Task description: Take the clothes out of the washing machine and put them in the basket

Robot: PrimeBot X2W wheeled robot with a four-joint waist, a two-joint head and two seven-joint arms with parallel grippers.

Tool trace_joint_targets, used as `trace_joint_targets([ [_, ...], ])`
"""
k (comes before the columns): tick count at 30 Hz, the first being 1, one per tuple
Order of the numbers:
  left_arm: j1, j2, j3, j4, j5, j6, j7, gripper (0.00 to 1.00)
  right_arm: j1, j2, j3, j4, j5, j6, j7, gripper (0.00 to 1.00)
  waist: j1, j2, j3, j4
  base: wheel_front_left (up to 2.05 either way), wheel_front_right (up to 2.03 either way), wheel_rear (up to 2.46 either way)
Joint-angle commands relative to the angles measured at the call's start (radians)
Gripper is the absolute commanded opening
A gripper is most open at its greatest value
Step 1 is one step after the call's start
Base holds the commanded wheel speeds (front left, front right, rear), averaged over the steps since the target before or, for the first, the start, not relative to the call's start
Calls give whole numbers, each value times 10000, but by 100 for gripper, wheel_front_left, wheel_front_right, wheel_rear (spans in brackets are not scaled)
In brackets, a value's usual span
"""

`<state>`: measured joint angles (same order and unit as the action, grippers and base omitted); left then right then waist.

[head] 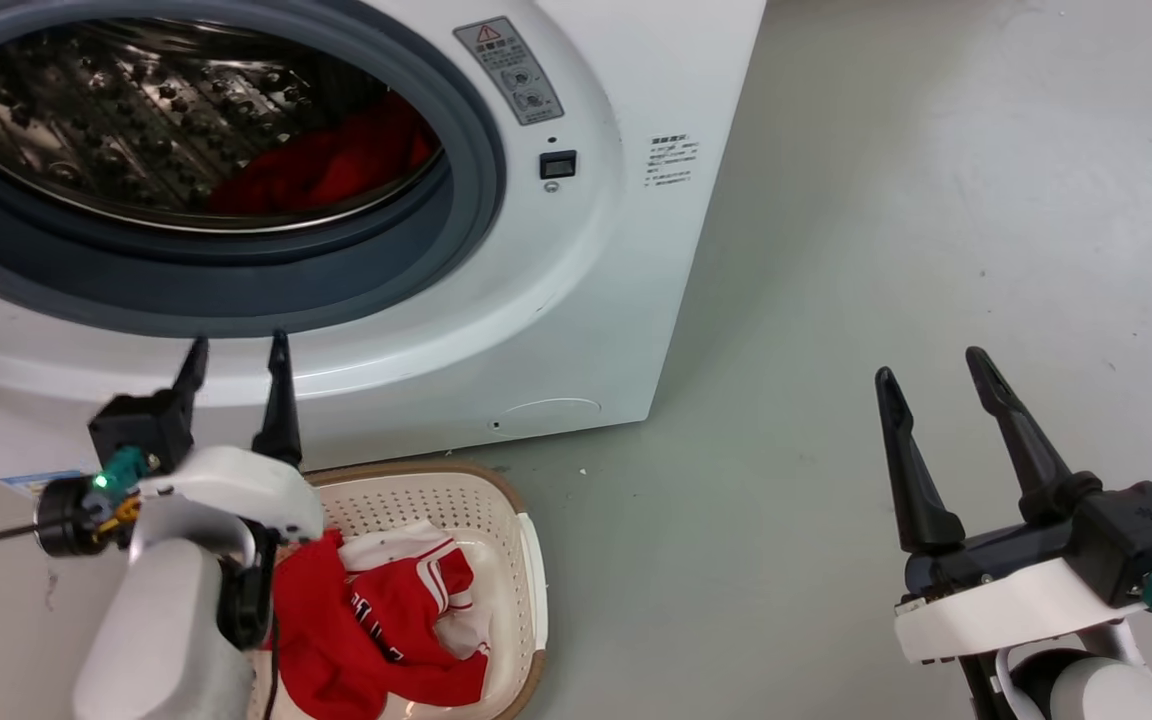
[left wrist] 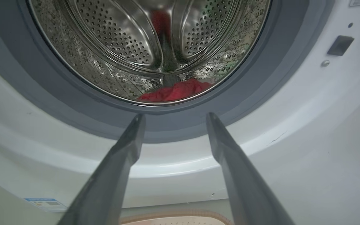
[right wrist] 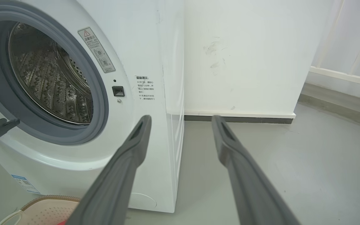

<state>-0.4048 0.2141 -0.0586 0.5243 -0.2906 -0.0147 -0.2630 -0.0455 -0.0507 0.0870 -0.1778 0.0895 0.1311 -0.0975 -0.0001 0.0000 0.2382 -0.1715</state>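
- Clothes (head: 376,620) are laid in the basket (head: 528,560); a red garment (head: 336,165) is seen in the washing machine (head: 596,300).
- Left gripper (head: 238,345) and right gripper (head: 928,365) (well aside) are held spread, empty — a reach into the drum is called for.

Light was bright, even and diffuse in all three views, leaving the grey floor (head: 936,200) nearly shadowless. Only a faint, soft shadow lay beside the washing machine (head: 586,300) at centre frame. The steel drum (head: 136,130) at upper left was dimmer and speckled with small glints. A green indicator light (head: 99,482) glowed at lower left. In the wrist views, wide-angle distortion bowed the machine's front. The fingers (left wrist: 111,175) of the left gripper (left wrist: 175,115) and of the right gripper (right wrist: 181,117) looked soft toward the bottom edge.
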Motion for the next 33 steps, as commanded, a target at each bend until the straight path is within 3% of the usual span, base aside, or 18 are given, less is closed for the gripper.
trace_joint_targets([
  [1, -261, 124, 0, 55, 76, -39, -24, 100, 6, 10, 43, 49, 98, -7, -82, 100, 1, 0, -8, -156, 0, 0, 0],
  [15, -2988, 1850, -55, 1497, 363, -482, 1223, 100, -285, 10, 341, 321, 531, -7, -550, 100, 1, 0, 1229, -1512, 0, 0, 0],
  [33, -6549, 4026, -518, 2770, 969, -823, 3105, 100, -832, 13, 1028, 937, 1398, -7, -1436, 100, 1, 0, 3692, -3003, 0, 0, 0],
])
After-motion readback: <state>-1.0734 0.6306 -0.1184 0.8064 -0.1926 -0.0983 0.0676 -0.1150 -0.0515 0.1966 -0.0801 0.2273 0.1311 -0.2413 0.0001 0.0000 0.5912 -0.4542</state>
